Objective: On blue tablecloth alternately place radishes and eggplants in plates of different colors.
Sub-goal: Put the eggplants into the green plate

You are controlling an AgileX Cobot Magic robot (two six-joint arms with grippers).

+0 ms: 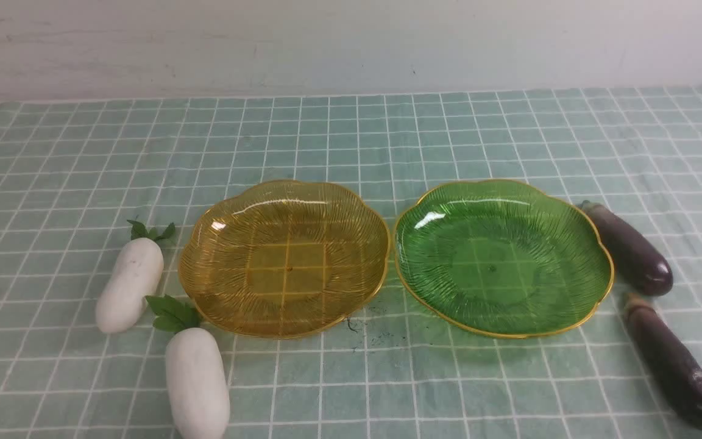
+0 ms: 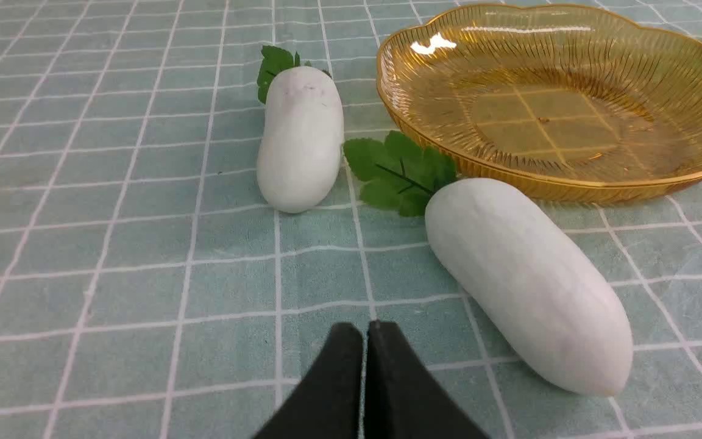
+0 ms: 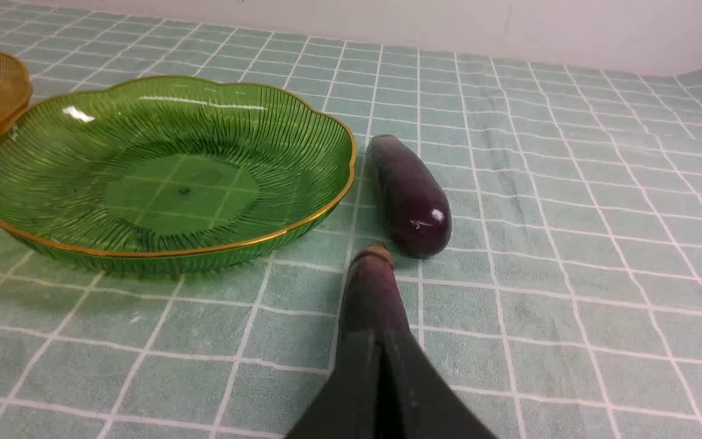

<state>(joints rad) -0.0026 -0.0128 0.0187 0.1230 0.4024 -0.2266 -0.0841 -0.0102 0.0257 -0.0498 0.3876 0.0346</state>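
Front view first: the checked blue cloth (image 1: pixel 58 183) covers the table, and both plates sit side by side at the centre with their rims almost meeting. The amber plate (image 1: pixel 284 259) is on the left and the green plate (image 1: pixel 502 256) on the right, both bare. Off the amber plate's 9 o'clock lies the far radish (image 1: pixel 130 283). Down at 7 o'clock is the near radish (image 1: pixel 197 381), its leaves up against the rim. Over at the green plate's 3 o'clock there's the far eggplant (image 1: pixel 631 250), just beside the rim. The near eggplant (image 1: pixel 674 369) lies at 4 o'clock, stem pointing at its partner. No arm shows here.

On to the left wrist view: the left gripper (image 2: pixel 364 332) hangs low over bare cloth, its black fingers pressed together with nothing between them. The near radish (image 2: pixel 528 286) lies just beside it, the far radish (image 2: pixel 301 140) beyond, and the amber plate (image 2: pixel 558 91) is behind the leaves.

Now the right wrist view: the right gripper (image 3: pixel 381 350) has its fingers closed flat against each other, empty. It sits in front of the near eggplant (image 3: pixel 372 292), hiding that eggplant's fat end. The far eggplant (image 3: pixel 409 195) lies just past the stem, with the green plate (image 3: pixel 162 183) alongside.
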